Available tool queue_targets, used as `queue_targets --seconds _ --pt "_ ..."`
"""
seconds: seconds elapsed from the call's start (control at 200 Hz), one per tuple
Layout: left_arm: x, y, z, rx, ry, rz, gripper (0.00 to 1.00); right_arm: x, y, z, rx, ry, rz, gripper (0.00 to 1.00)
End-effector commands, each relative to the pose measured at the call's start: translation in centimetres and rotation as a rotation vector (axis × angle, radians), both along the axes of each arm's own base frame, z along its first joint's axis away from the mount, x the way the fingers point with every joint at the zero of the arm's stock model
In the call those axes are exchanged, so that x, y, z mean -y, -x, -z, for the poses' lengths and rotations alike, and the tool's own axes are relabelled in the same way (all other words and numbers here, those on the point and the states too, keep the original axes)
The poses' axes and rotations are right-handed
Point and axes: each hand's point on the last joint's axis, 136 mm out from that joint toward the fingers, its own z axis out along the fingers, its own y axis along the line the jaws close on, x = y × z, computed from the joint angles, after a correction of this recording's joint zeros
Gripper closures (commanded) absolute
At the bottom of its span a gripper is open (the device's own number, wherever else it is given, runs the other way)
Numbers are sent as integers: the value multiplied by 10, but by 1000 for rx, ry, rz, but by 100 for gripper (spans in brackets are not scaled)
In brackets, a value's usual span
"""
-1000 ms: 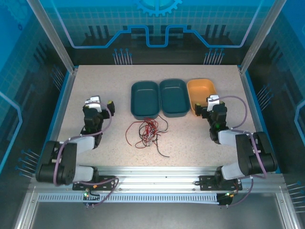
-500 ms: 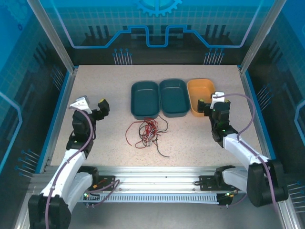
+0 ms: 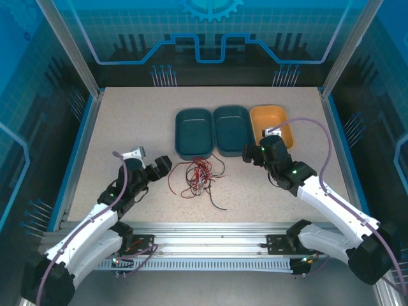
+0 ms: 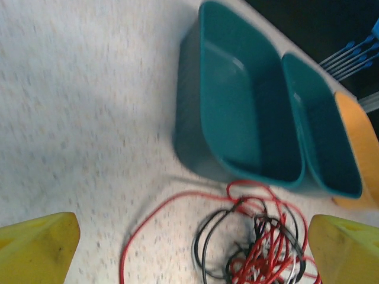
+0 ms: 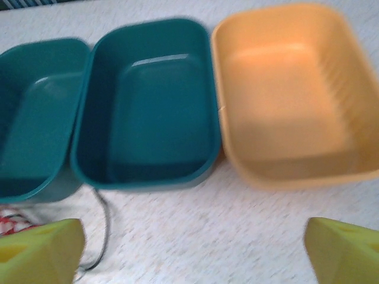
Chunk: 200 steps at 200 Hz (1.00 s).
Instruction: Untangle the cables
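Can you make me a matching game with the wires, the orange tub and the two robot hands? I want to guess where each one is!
Things:
1. cables
2. orange tray
3. left gripper
4. right gripper

Places:
A. right end of the tray row
B. open, just left of the cables
C. tangled on the table in front of the teal trays
D. open, close to the orange tray

Pairs: 1-C, 2-A, 3-B, 4-D
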Motion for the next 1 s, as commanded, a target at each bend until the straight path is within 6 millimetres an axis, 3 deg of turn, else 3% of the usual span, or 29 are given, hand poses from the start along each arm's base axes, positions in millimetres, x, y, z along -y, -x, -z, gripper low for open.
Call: queue_targets --seconds 0.0,0.04,0.07,0.23,0.475,0.735,0.996 --pt "9 0 11 -28 93 -20 1 -28 20 23 -194 -103 -3 17" --pt "9 -1 14 -37 89 -26 1 -40 25 35 -249 -126 -23 22" --pt "9 -2 14 -37 85 -26 1 -55 22 28 -255 -163 -44 26" --pt "7 -8 11 -30 54 -38 1 -111 21 39 -324 -254 -157 40" --pt "4 -11 8 -21 46 -51 1 -163 12 59 -380 -301 -256 55" --pt "7 -10 6 -12 67 -42 1 -192 0 78 -427 -299 -304 64" --pt "5 -6 5 -8 45 -33 1 -192 -9 97 -459 -285 -256 68"
